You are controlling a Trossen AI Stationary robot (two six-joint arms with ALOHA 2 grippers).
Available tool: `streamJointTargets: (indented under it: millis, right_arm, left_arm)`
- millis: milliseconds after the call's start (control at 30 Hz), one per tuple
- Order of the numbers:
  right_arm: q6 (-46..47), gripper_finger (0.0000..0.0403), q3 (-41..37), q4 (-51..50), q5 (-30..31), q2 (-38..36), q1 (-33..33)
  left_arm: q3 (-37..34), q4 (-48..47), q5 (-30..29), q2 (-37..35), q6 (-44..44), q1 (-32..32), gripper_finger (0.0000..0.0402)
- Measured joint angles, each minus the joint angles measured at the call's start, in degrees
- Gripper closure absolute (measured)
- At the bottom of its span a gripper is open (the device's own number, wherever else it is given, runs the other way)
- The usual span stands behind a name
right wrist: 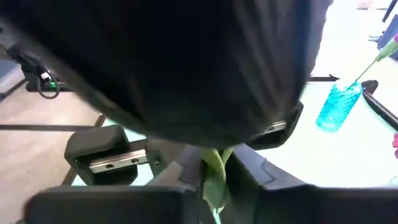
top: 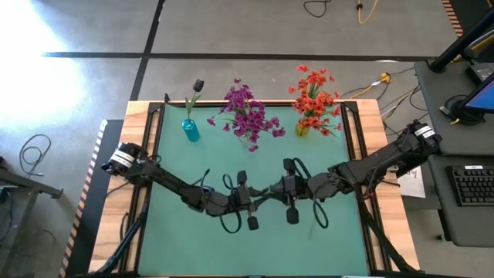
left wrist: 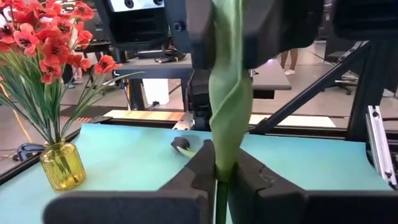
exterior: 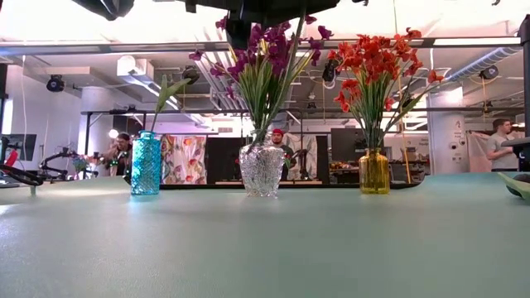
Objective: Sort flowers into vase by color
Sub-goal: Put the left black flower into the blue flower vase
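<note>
Both tools meet above the middle of the green table in our high view: left tool, right tool. Low view shows us blue vase, clear vase of magenta flowers, yellow vase of orange-red flowers. Left wrist view: our left tool is clamped on a green stem. Right wrist view: the right tool's fingers flank that stem; we cannot tell whether they grip.

2 black arms, white-banded bases.
</note>
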Motion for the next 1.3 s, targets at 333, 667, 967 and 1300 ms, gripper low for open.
streamJointTargets:
  millis: [333, 667, 967, 1300]
  right_arm:
    - [2.19, 0.0217, 0.16, -0.09, -0.17, -1.81, 0.15]
    - [4.53, 0.0152, 0.21, -7.06, -0.13, -9.07, 0.34]
    - [4.46, 0.0145, -0.58, -7.62, 0.90, -8.55, 0.39]
    - [3.31, 0.0149, -0.60, -5.44, 1.12, -4.75, 0.37]
  left_arm:
    - [-0.56, 0.12, -1.44, -0.70, 2.57, 0.02, 0.0400]
    - [-10.47, 0.97, -8.45, -16.06, 7.90, -1.46, 0.0401]
    - [-20.75, 0.99, -33.35, -37.59, 22.37, 2.02, 0.0402]
    - [-33.48, 2.29, -16.16, -55.19, 20.74, 20.01, 0.0402]
